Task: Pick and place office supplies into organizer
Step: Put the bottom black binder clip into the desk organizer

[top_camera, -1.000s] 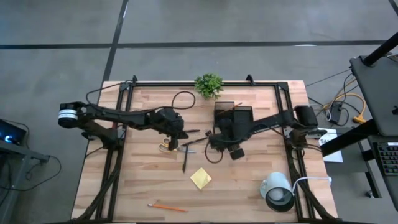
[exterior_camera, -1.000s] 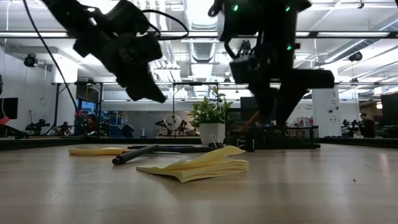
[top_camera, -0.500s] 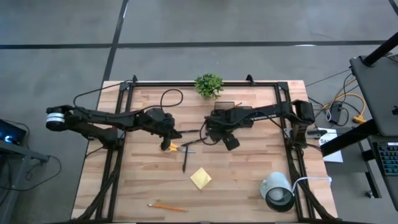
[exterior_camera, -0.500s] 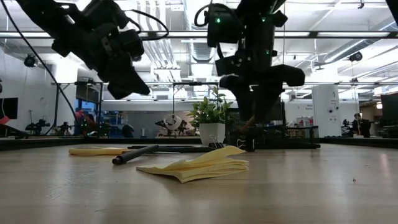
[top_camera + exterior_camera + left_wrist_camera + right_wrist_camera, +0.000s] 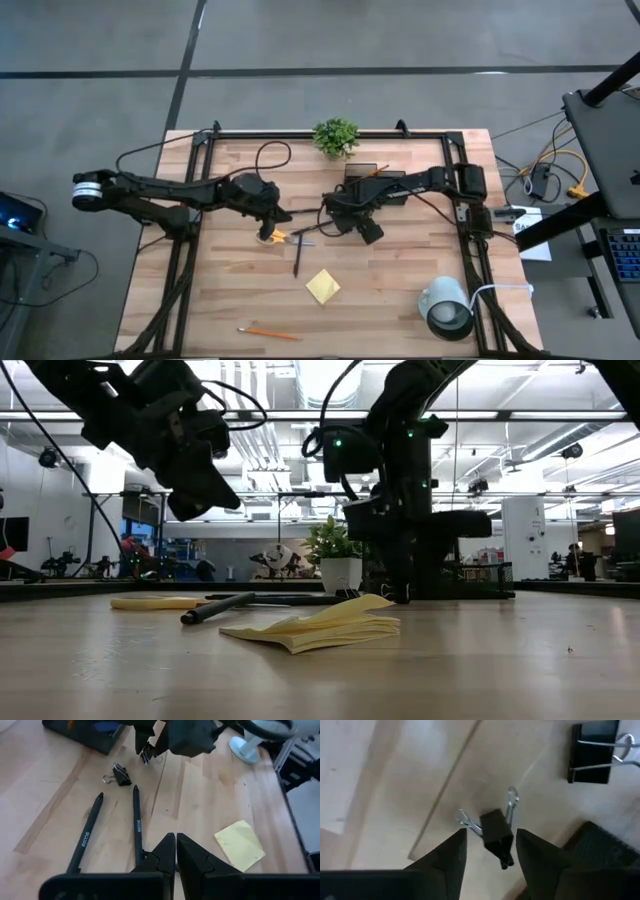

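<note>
Right end effector (image 5: 489, 851) straddles small binder clip (image 5: 496, 834), fingers parted, angled down.

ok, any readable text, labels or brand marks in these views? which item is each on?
"scos", as best it reads, in white on the left pen.
"scos", the same mark, on the right pen.
No print shows on the sticky pad, binder clips or organizer.

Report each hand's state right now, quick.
Left hand: shut, empty, above the pens.
Right hand: open, fingers either side of a small binder clip on the table, not yet gripping.
</note>
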Robot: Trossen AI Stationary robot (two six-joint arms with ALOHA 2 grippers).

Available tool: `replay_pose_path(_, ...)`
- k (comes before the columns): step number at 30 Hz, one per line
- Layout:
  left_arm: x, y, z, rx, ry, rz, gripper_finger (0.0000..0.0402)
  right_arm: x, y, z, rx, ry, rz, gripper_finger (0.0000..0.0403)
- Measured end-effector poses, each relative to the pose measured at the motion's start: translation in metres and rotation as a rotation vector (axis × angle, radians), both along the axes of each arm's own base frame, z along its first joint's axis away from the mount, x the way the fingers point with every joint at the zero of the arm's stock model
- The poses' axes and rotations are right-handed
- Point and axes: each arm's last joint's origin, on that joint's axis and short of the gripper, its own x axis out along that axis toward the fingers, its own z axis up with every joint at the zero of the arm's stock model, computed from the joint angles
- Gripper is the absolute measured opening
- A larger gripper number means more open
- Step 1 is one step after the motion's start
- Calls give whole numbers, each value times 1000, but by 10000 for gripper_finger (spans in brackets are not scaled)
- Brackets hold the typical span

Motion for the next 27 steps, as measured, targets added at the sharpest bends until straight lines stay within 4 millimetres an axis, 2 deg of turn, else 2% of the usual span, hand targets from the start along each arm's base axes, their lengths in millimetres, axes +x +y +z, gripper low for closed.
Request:
replay_pose_path(6,0,0,0,-20,0,12,0,0,0,1,13,-7,-11,129)
replay_pose_path(16,0,0,0,-22,2,14,0,0,2,2,55,-13,-25,22)
replay_pose_path(18,0,0,0,-22,2,14,0,0,2,3,56,-18,-62,16)
replay_pose_path(21,0,0,0,-23,2,14,0,0,2,19,59,-65,-163,15)
replay_pose_path(24,0,0,0,-23,2,14,0,-1,1,50,64,-168,-263,14)
replay_pose_path(27,0,0,0,-22,1,14,0,-7,-4,81,-13,-254,-405,13)
